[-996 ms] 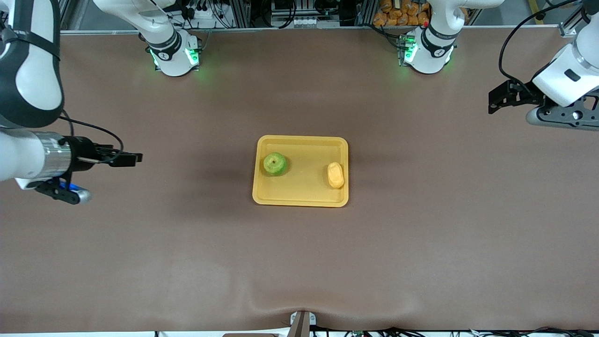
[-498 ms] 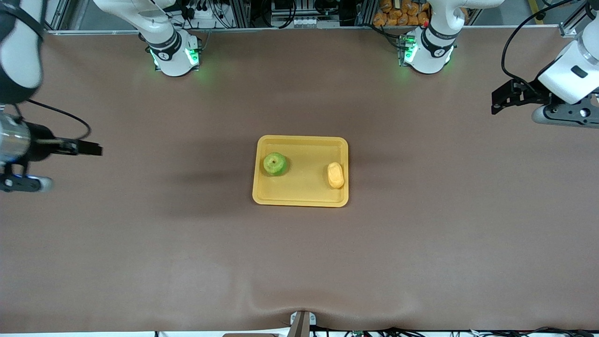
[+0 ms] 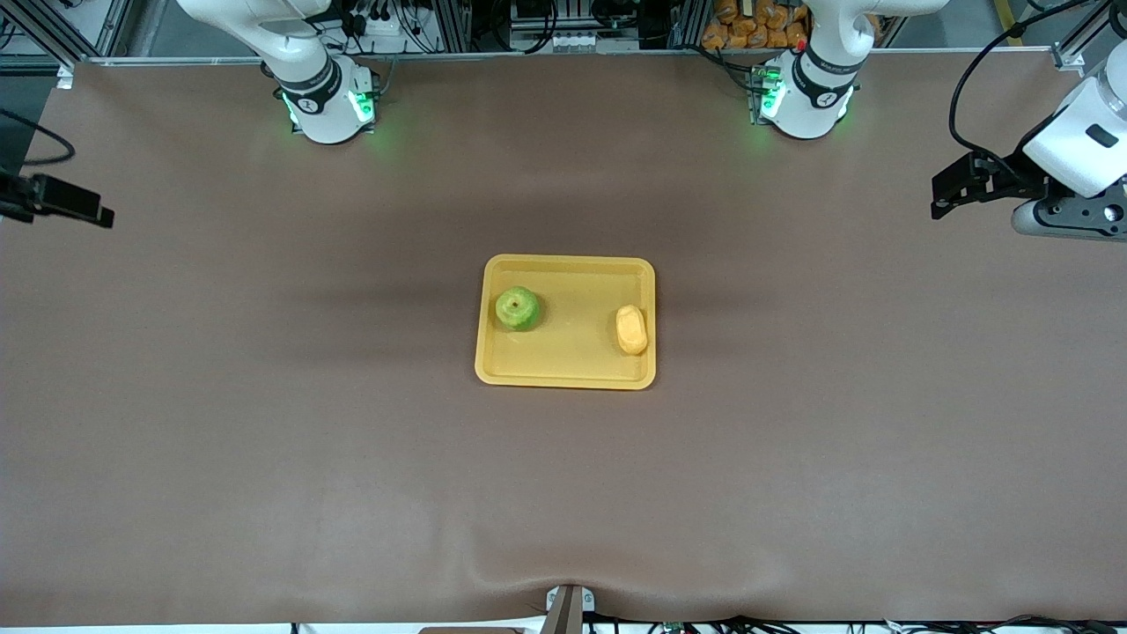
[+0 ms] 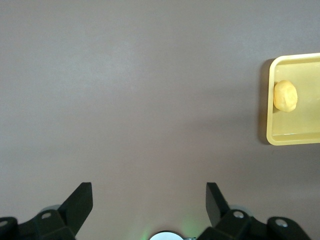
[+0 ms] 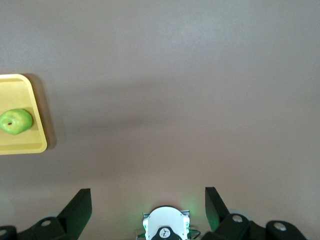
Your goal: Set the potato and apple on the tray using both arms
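Apple (image 3: 517, 308) at nine o'clock and potato (image 3: 630, 329) at three o'clock lie on the tray (image 3: 565, 377); the left pincer (image 4: 149, 200) and right pincer (image 5: 148, 202), both spread and empty, hang over the table's (image 3: 792, 458) ends.

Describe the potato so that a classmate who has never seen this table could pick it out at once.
Find the yellow tray in the middle of the brown table. Two things lie in it, well apart: the potato sits by the rim toward the left arm's end. It is the oval, bumpy, yellow-orange lump, whereas its neighbour is a round green apple.
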